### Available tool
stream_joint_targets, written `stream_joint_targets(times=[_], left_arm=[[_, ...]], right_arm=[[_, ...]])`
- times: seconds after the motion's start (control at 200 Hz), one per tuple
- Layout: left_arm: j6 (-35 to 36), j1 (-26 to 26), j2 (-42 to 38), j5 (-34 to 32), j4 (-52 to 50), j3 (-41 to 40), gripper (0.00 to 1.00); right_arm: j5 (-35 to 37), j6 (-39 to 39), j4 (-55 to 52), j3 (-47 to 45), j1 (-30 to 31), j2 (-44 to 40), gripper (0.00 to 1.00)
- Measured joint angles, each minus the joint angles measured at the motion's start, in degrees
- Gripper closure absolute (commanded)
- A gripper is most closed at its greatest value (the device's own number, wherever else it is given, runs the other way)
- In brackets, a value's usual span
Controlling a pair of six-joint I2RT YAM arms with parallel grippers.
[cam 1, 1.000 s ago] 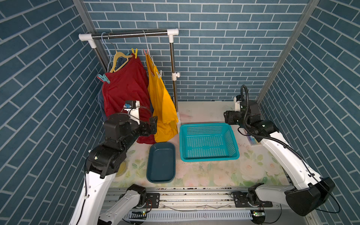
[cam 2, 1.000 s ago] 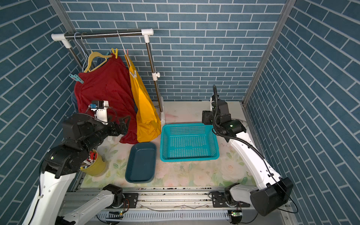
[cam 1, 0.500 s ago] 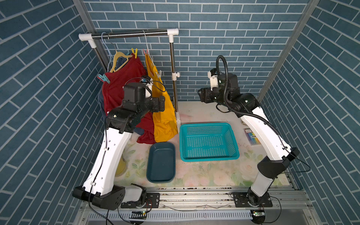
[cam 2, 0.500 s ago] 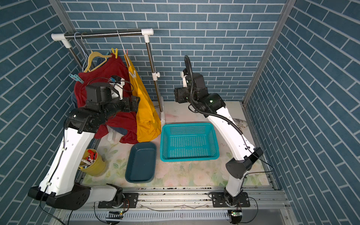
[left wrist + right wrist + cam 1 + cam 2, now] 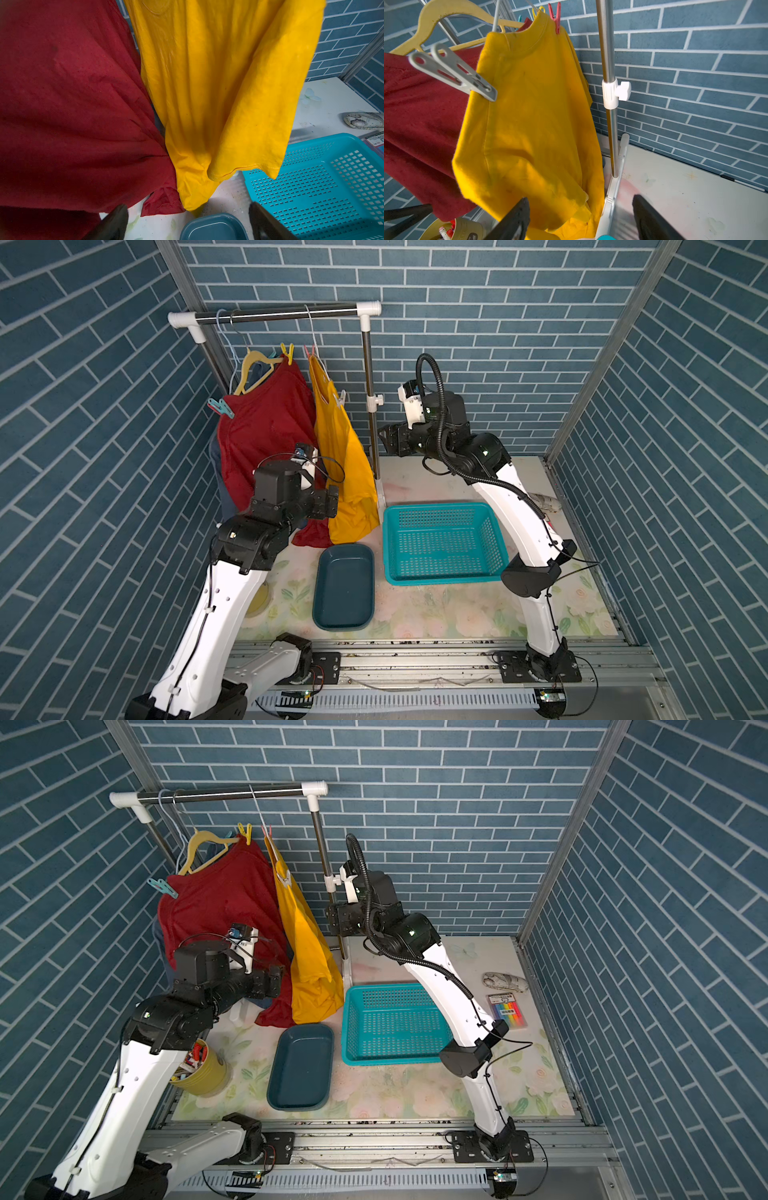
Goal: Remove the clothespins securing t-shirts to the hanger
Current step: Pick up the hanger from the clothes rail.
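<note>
Lettering on the marker pack (image 5: 508,1011) is too small to read. Left tool (image 5: 188,207), arm raised, gapes empty before the dark red t-shirt (image 5: 72,104). The right tool (image 5: 581,199), held higher, gapes empty facing the orange-yellow t-shirt (image 5: 533,116), pinned by grey-white clothespin (image 5: 452,72) and red clothespin (image 5: 555,15) far left.

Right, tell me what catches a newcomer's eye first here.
The dark red t-shirt and orange-yellow t-shirt hang side by side on the rack at the back left. A grey-white clothespin grips the orange-yellow one's shoulder, ahead of the open right gripper. A teal basket sits on the table.
</note>
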Motion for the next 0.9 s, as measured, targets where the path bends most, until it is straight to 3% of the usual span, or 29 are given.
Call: stream_joint_targets(times=[0.125, 0.23, 0.435, 0.655, 0.795, 0.9], left_arm=[[-0.63, 0.00, 0.46, -0.55, 0.46, -1.55, 0.20], [-2.25, 0.00, 3.34, -0.61, 1.14, 1.84, 0.30], [-6.93, -0.42, 11.06, 1.75, 5.77, 15.04, 0.28], [-9.31, -5.16, 19.74, 1.88, 9.70, 26.64, 0.27], [-10.32, -6.40, 25.22, -0.85, 9.33, 31.63, 0.33], [-10.40, -6.51, 29.83, -5.07, 6.93, 36.22, 0.43]], right_arm=[[-0.68, -0.02, 0.35, 0.00, 0.61, 0.00, 0.23], [0.26, -0.04, 0.48, -0.98, 1.46, -0.04, 0.24], [6.23, -1.03, 0.42, -10.84, 2.05, -2.56, 0.23], [13.27, -4.02, 0.35, -23.89, 1.86, -9.77, 0.20], [15.32, -5.16, 0.31, -28.70, 1.07, -14.29, 0.20], [16.04, -5.31, 0.35, -30.45, 0.52, -16.41, 0.20]])
